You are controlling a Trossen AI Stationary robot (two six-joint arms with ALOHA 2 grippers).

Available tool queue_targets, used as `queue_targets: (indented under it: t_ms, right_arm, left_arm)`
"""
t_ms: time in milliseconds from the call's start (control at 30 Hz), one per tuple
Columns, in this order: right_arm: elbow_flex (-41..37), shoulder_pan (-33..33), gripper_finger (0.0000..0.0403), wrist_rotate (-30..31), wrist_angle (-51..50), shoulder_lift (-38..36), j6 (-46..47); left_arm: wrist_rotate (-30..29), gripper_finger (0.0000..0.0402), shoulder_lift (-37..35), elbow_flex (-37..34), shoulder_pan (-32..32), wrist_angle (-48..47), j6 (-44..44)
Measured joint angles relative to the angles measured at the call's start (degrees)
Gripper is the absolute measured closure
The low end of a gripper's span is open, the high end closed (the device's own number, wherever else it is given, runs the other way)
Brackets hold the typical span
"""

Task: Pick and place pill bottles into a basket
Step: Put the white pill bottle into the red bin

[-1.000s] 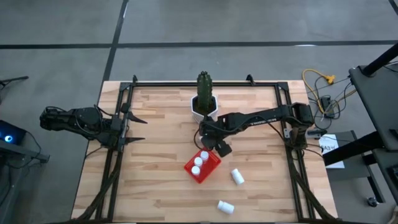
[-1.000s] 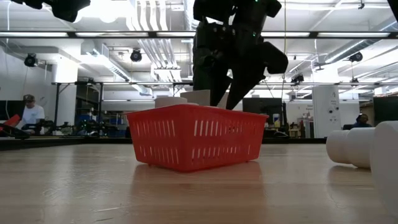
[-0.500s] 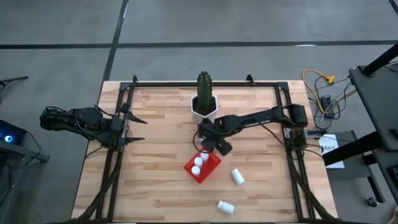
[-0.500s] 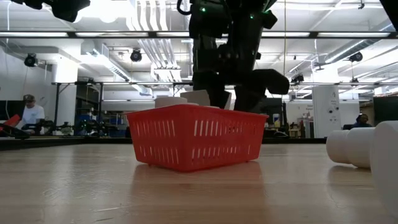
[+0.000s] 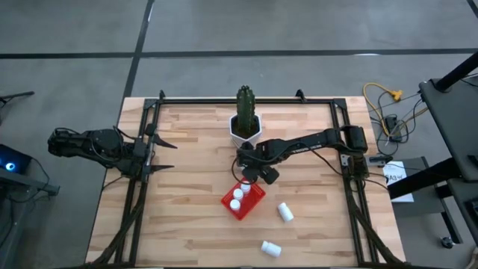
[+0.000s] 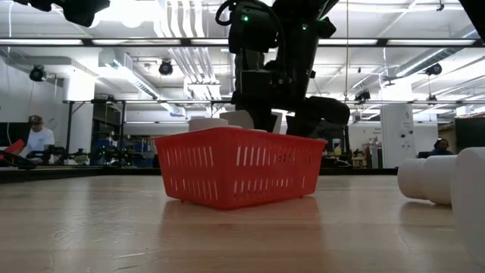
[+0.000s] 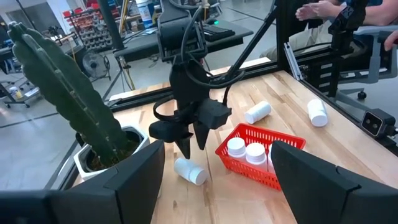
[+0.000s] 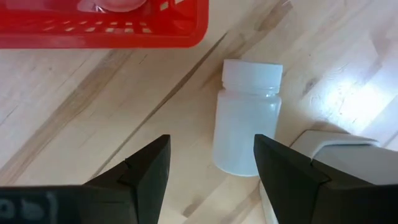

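Only the wrist views show a pill bottle [image 8: 246, 115] lying beneath the right end effector [image 7: 191, 142].

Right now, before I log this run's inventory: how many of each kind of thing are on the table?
Basket: 1
Bottles: 6 (3 in it, 3 loose)
Cactus pot: 1
Total: 8
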Motion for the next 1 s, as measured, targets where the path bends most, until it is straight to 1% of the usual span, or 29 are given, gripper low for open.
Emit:
queue_targets:
  t_ms: [533, 600, 1000]
  right_arm:
    - [0.85, -1.10, 0.0184, -0.06, 4.60, 0.55, -0.29]
    - [0.85, -1.59, 0.0184, -0.17, 4.23, 1.01, 1.17]
    - [0.76, -2.33, 0.0184, -0.56, 4.22, 1.37, 2.46]
  left_arm:
    - [0.00, 0.0124, -0.10, 0.00, 0.00, 0.24, 0.98]
    - [0.00, 0.0124, -0.10, 0.00, 0.00, 0.25, 0.98]
    - [0.00, 0.0124, -0.24, 0.02, 0.01, 0.24, 1.01]
